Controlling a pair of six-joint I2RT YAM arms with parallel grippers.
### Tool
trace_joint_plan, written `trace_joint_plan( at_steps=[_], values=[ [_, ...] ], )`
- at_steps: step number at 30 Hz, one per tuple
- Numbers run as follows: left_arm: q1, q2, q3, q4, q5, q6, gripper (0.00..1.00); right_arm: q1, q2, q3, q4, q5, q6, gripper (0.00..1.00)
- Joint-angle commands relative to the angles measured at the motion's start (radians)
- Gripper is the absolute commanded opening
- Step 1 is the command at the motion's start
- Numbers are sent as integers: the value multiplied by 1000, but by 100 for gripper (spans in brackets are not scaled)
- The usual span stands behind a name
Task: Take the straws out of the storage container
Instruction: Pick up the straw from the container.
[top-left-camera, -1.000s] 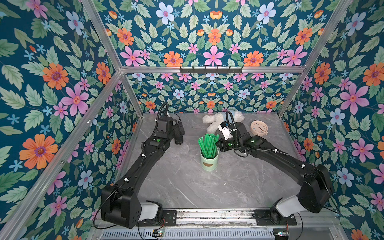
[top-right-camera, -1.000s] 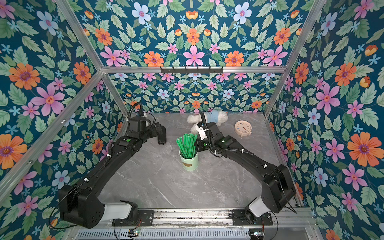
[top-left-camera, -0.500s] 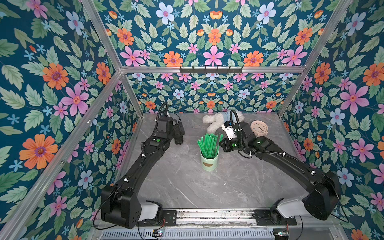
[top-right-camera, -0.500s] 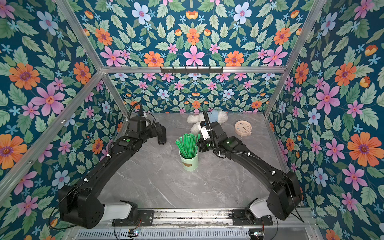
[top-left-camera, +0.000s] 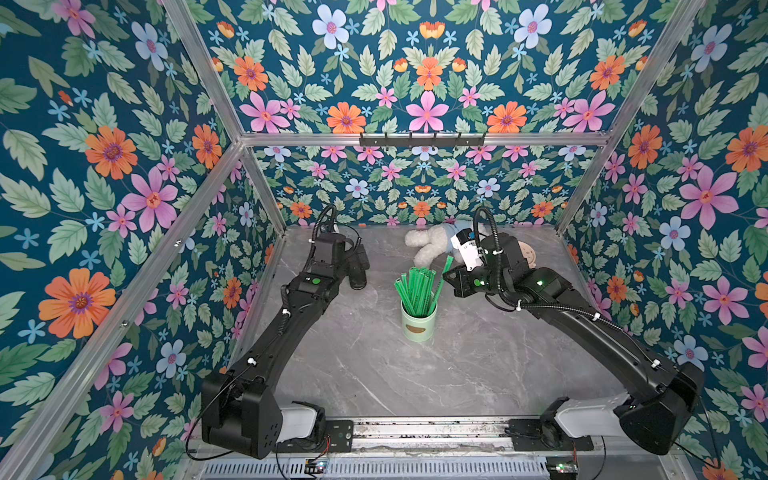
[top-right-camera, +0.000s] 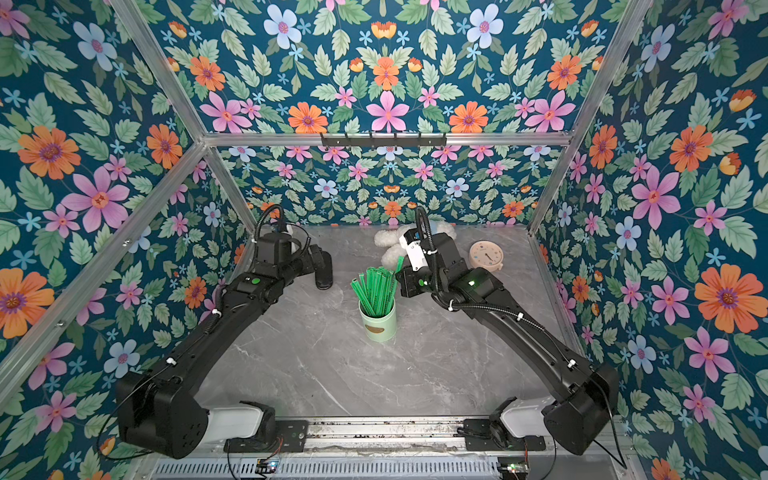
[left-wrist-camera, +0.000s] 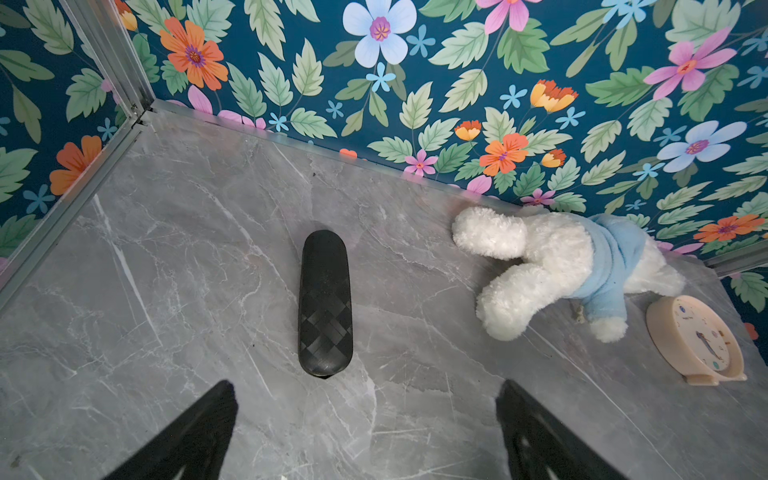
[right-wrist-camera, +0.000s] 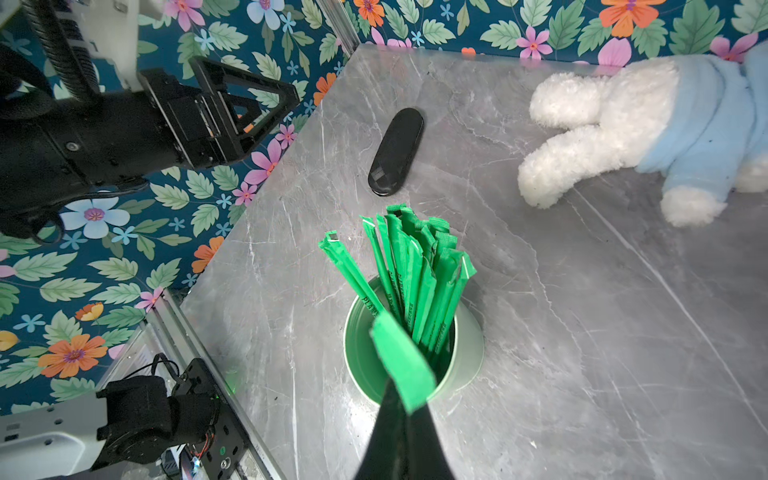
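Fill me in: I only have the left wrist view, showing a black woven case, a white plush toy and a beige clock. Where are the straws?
Observer: The thin bright green straws stand bunched in a small pale mint-green cylindrical cup, mid-table.
Operator: Any gripper on them?
Observer: The right gripper is shut on one straw.
Operator: Is it out?
Observer: No; in a top view its lower end appears to sit inside the cup.

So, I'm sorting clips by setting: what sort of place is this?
Likely a staged robot test booth, not a home: silver aluminium frame bars, floral-print wall panels, and two black robot arms mounted on a metal rail.
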Motion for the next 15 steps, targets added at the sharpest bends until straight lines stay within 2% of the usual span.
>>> trace_joint_plan(
  at_steps=[1,8,15],
  values=[
    [2,-7,7,5,-3,5,100,1,-20,24,-45,6,-27,0],
    [2,-9,9,6,-6,5,99,0,-55,122,-147,6,-42,0],
    [1,-14,11,2,-15,8,100,-8,-19,327,-398,56,-84,0]
  ],
)
